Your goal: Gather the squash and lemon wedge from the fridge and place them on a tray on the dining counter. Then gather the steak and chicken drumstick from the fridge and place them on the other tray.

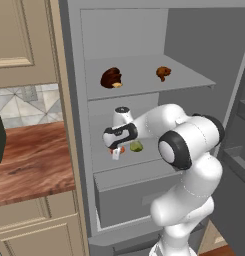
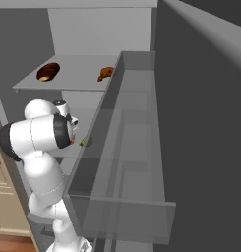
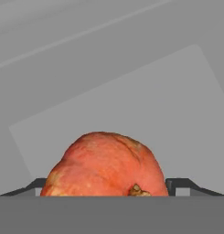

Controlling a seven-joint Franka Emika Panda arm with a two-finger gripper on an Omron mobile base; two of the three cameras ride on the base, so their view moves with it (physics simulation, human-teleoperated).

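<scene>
I have the squash (image 3: 104,164), an orange-red lump, sitting between my two fingertips (image 3: 179,183) on the middle shelf of the fridge (image 1: 144,112); the jaws stand apart on either side of it, and I cannot tell whether they touch it yet. The gripper (image 1: 117,150) is reached into that shelf, with the lemon wedge (image 1: 136,146) lying just beside it. On the shelf above, the steak (image 1: 110,78) and the chicken drumstick (image 1: 163,73) lie well apart. By my reading nothing has gone to a tray; I am on the first pick, with four deliveries left.
</scene>
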